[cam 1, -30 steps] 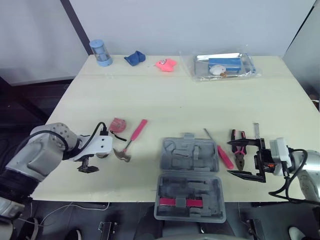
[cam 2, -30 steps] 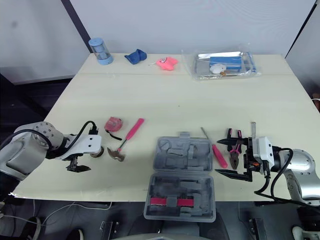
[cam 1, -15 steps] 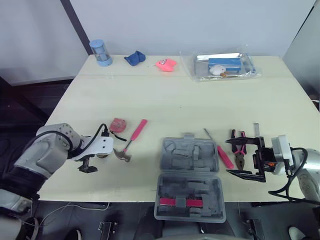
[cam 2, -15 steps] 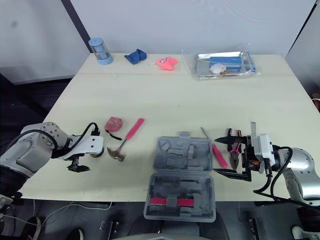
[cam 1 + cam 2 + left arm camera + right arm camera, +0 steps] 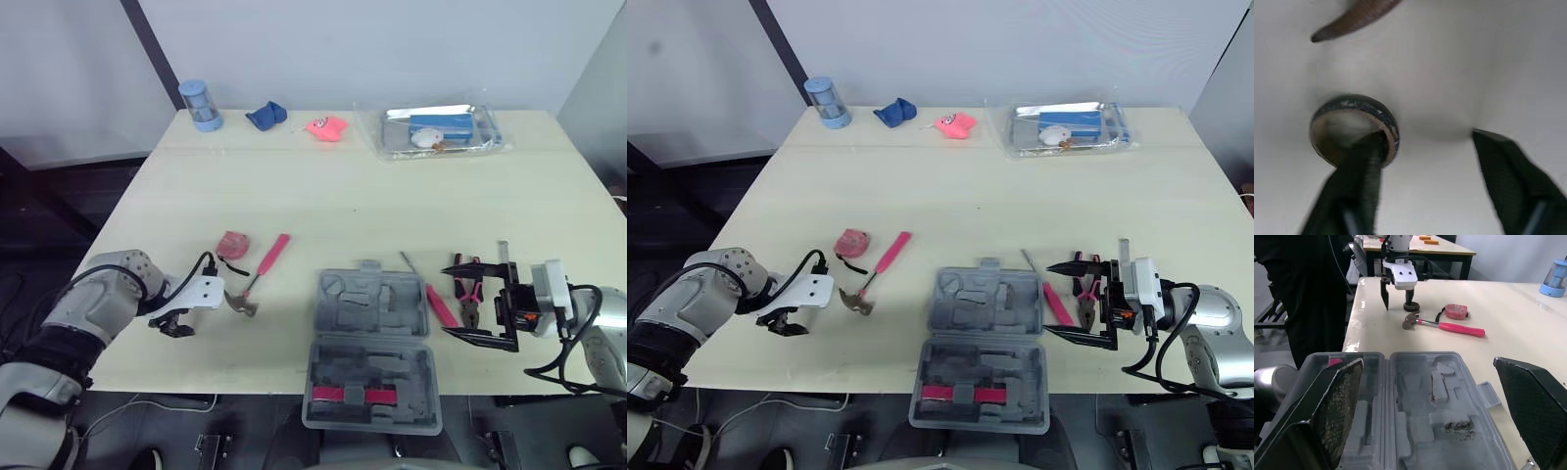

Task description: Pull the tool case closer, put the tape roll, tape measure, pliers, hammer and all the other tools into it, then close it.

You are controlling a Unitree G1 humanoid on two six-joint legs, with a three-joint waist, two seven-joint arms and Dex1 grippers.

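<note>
On the pale table (image 5: 343, 186), near left, the tape roll (image 5: 1382, 117) lies flat (hole upward). The left gripper (image 5: 1425, 139), spread, has one finger inside it; the right gripper (image 5: 466, 299) gapes beside the tool case (image 5: 370, 343).

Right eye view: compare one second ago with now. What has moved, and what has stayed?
The right gripper, open, has stayed beside the tool case. The left gripper is closing at the tape roll, one finger inside its ring. Nothing grasped or released; case and tools unmoved.
</note>
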